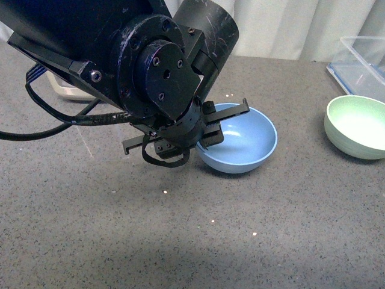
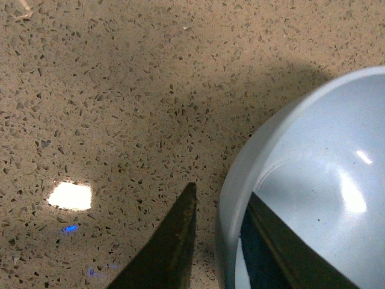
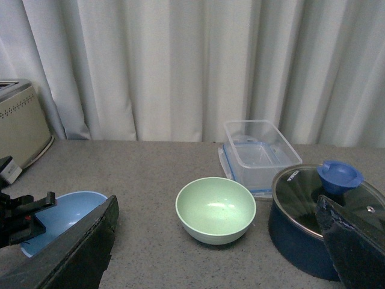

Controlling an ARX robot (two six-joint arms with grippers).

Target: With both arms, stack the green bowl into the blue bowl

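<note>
The blue bowl sits tilted on the grey counter at the middle. My left gripper is slightly open and opening at its near-left rim, one finger inside and one outside; the left wrist view shows the bowl with the rim between the fingers. The green bowl stands upright at the right edge, apart from the blue bowl. In the right wrist view the green bowl stands ahead of my open, empty right gripper, and the blue bowl shows beyond one finger.
A clear plastic container stands behind the green bowl, also in the right wrist view. A dark blue pot with a glass lid stands close beside the green bowl. A toaster and curtain are at the back.
</note>
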